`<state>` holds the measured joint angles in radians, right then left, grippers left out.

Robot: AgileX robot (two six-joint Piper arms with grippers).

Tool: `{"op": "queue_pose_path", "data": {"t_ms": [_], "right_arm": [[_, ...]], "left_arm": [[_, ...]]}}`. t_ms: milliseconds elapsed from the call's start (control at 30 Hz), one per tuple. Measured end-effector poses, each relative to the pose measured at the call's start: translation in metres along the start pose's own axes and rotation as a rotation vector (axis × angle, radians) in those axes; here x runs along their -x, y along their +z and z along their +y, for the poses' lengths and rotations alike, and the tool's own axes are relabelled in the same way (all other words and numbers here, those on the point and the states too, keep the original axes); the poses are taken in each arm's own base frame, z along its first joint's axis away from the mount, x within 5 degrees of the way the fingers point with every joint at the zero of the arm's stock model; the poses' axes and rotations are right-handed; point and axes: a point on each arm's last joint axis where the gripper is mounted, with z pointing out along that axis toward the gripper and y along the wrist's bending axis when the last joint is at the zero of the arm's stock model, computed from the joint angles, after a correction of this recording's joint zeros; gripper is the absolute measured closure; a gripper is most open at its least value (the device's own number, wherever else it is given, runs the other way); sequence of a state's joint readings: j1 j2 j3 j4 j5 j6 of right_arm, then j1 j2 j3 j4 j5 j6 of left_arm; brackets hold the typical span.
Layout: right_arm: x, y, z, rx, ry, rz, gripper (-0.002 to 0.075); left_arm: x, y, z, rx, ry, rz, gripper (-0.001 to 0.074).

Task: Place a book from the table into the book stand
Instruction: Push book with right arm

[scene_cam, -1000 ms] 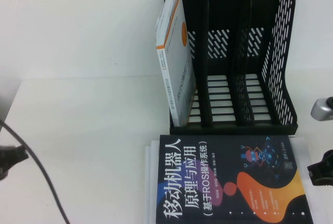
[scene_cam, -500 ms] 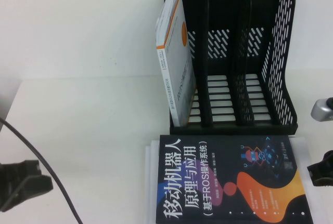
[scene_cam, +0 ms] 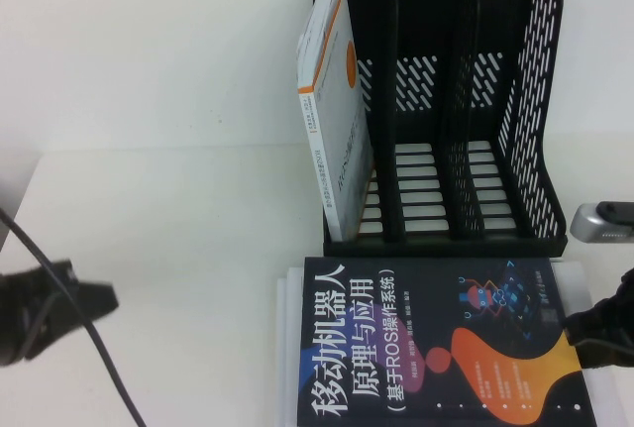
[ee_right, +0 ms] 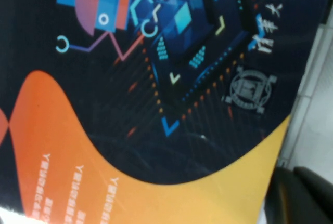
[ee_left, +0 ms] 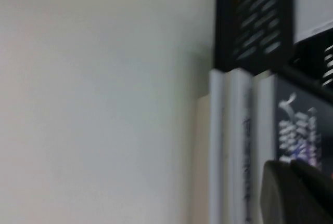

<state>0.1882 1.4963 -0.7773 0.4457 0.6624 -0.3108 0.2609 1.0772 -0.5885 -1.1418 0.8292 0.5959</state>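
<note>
The dark navy book (scene_cam: 436,343) with white Chinese title and orange blobs lies flat on the white table (scene_cam: 168,229), just in front of the black book stand (scene_cam: 446,100). My right gripper (scene_cam: 592,333) is at the book's right edge with its fingers together and holds nothing. In the right wrist view the book's cover (ee_right: 135,89) fills the frame, and the gripper (ee_right: 294,174) sits beside the cover's orange corner. My left gripper (scene_cam: 94,300) hovers over the table far left of the book, shut and empty. It also shows in the left wrist view (ee_left: 291,169).
A white book with an orange spine stripe (scene_cam: 332,110) leans in the stand's left slot; the other two slots hold nothing. White books (scene_cam: 287,348) lie under the navy book. A black cable (scene_cam: 94,358) trails from the left arm. The table's front edge is near.
My left gripper has moved right and a little up into view. My right gripper has moved left up to the book's right edge. The books have not moved.
</note>
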Motion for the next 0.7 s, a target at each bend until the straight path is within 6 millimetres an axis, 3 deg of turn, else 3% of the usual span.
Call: {"op": "queue_pose_path", "data": {"t_ms": [333,500,600,700], "right_arm": [[0.003,0.001,0.006,0.071,0.001,-0.026,0.0729],[0.005,0.001,0.008,0.087,-0.003,-0.043,0.0729],[0.005,0.001,0.008,0.087,-0.005,-0.046,0.0729],[0.006,0.002,0.011,0.083,-0.023,-0.060,0.0729]], "left_arm": [[0.008,-0.001,-0.026,-0.338,-0.079,-0.053,0.0737],[0.009,0.000,-0.030,-0.414,-0.098,-0.042,0.0734],[0.011,0.002,-0.028,-0.421,-0.113,-0.038,0.0683],[0.013,0.006,-0.026,-0.424,-0.128,-0.039,0.0554]]}}
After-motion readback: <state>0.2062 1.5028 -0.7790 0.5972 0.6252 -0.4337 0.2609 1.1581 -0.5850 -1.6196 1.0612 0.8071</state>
